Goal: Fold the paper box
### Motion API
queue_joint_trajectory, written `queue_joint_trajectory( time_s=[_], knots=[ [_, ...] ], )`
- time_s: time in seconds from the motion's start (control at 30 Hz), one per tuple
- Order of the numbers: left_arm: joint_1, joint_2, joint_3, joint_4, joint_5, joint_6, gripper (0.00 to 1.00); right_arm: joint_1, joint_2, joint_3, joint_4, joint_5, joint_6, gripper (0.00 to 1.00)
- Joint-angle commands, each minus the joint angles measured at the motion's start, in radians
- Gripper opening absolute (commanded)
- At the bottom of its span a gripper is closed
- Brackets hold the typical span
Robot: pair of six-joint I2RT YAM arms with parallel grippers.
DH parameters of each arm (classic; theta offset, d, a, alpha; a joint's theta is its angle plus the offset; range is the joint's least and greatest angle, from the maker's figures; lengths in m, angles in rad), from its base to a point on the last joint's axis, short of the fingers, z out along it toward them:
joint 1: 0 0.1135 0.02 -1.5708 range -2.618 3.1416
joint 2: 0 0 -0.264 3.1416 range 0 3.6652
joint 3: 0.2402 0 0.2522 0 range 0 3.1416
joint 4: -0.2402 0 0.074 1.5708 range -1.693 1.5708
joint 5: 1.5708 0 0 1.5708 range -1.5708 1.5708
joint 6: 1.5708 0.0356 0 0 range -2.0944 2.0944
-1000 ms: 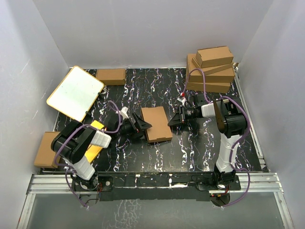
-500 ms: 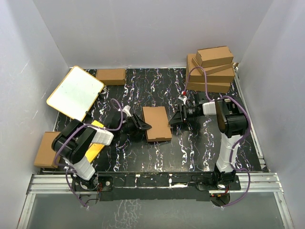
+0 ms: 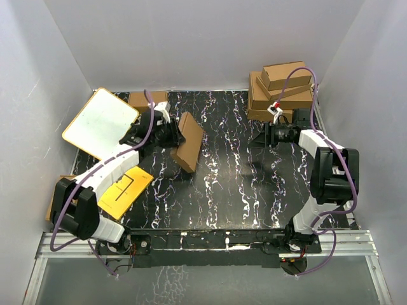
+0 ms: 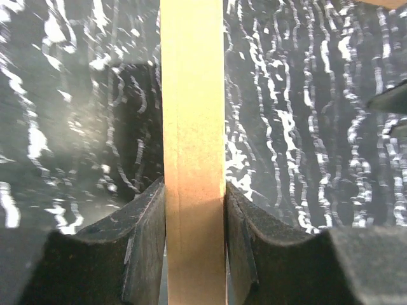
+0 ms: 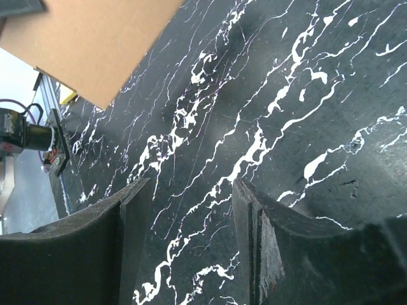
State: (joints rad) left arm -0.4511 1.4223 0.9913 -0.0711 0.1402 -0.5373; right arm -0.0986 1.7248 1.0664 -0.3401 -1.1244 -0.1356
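The paper box [image 3: 188, 142] is a thin, closed brown cardboard mailer, tilted on edge above the left part of the black marbled table [image 3: 241, 184]. My left gripper [image 3: 170, 132] is shut on its left end. In the left wrist view the box's narrow edge [image 4: 194, 95] runs straight up between both pads, touching each, with the left gripper [image 4: 194, 190] clamped on it. My right gripper [image 3: 257, 136] hangs at the back right, apart from the box, open and empty. The right wrist view shows only table between the jaws of the right gripper [image 5: 191, 187], with the box's flat face [image 5: 95, 44] far off.
A stack of brown boxes [image 3: 283, 92] stands at the back right, just behind the right wrist. A white board with an orange rim [image 3: 100, 122] leans at the left. A yellow card [image 3: 124, 189] lies under the left arm. Another brown box [image 3: 137, 99] sits at the back left.
My left gripper closed on the box and carried it from the table's middle up to the back left, tilting it on edge. The right gripper opened and drew back right.
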Motion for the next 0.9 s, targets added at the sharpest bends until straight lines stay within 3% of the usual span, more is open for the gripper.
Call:
queue_joint_trajectory(
  time_s=[0.0, 0.27, 0.43, 0.53, 0.6, 0.77, 0.83, 0.87],
  knots=[
    [0.0, 0.049, 0.175, -0.35, -0.161, 0.306, 0.12, -0.013, -0.026, 0.027, -0.009, -0.016, -0.057, 0.58],
    [-0.001, 0.162, 0.335, -0.434, -0.523, 0.549, 0.1, -0.014, -0.013, 0.027, -0.019, -0.017, -0.065, 0.58],
    [-0.008, 0.261, 0.304, -0.37, -0.766, 0.673, 0.1, -0.015, -0.001, 0.029, -0.028, -0.021, -0.07, 0.58],
    [-0.02, 0.312, 0.264, -0.31, -0.812, 0.725, 0.11, -0.014, -0.001, 0.029, -0.031, -0.017, -0.076, 0.58],
    [-0.034, 0.342, 0.256, -0.289, -0.813, 0.726, 0.28, -0.015, 0.001, 0.029, -0.032, -0.015, -0.078, 0.58],
    [-0.067, 0.384, 0.305, -0.342, -0.71, 0.655, 0.83, -0.015, 0.006, 0.031, -0.045, -0.011, -0.094, 0.58],
    [-0.066, 0.365, 0.316, -0.351, -0.642, 0.611, 0.96, -0.014, 0.008, 0.037, -0.066, -0.009, -0.111, 0.58],
    [-0.068, 0.348, 0.316, -0.354, -0.609, 0.585, 0.97, -0.014, 0.009, 0.039, -0.076, -0.006, -0.121, 0.58]
  ],
)
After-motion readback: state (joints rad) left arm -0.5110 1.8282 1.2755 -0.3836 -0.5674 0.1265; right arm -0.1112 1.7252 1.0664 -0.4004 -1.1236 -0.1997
